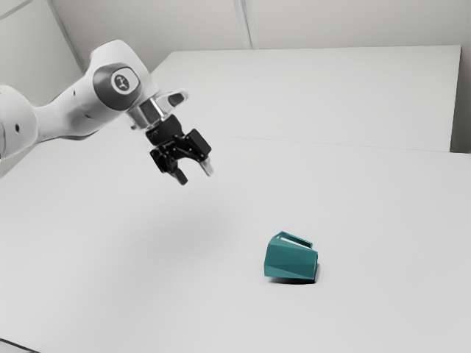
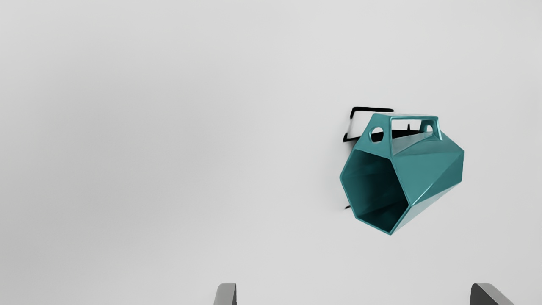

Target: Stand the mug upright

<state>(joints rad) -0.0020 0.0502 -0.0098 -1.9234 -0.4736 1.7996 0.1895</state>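
And there's the teal faceted mug (image 1: 291, 260), down on its side on the broad white bench (image 1: 147, 294), with the black two-finger claw (image 1: 196, 176) well above it toward the exterior view's left, spread apart, nothing held. This looks like the approach: come down astride the body, grip squarely, lift clear, swing the mouth (image 2: 374, 190) skyward, seat the base flat before release. The mouth faces the arm (image 1: 70, 110), handle (image 2: 414, 116) uppermost, long axis nearly level, base toward the exterior view's right.
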